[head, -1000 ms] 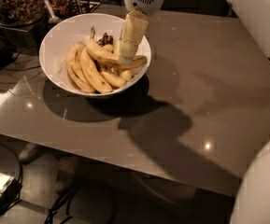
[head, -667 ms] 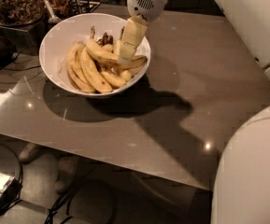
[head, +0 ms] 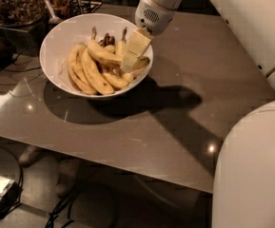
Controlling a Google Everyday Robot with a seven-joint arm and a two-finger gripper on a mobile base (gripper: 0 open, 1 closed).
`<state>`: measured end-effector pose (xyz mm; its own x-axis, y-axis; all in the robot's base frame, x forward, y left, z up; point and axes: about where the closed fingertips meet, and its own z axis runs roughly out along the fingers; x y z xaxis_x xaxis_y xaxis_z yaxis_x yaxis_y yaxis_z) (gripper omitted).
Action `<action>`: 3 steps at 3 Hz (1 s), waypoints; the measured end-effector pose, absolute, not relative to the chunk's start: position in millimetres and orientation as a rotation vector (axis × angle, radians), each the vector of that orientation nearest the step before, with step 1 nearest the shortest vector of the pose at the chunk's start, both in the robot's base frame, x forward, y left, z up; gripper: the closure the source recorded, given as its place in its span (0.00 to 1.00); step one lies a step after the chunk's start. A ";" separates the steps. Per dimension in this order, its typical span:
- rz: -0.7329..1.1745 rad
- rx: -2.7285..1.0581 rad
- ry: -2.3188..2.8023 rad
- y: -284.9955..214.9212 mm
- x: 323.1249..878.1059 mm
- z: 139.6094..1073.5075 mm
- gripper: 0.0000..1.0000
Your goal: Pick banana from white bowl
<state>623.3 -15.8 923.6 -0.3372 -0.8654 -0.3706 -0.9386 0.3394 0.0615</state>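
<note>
Bananas, about seven, are lying in one white bowl (head: 63, 34) on the table (head: 175, 108); the banana (head: 103, 55) is resting across the pile. One gripper (head: 130, 60) is dipping into the bowl's right side at that banana's end; its grasp cannot be told.

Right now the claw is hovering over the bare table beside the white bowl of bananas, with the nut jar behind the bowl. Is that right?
Not quite. The camera view shows the claw inside the rim of the white bowl, down at the bananas, not over the bare table. The nut jar does stand behind the bowl.
</note>
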 end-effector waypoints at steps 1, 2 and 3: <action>0.390 -1.617 2.341 -15.7 622.3 924.2 0.14; 0.306 -1.659 2.340 -5.5 620.3 929.9 0.13; 0.176 -1.718 2.329 5.3 615.5 937.9 0.12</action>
<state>615.5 5.3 937.9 -0.2787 -0.9236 -0.2634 -0.9526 0.3006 -0.0463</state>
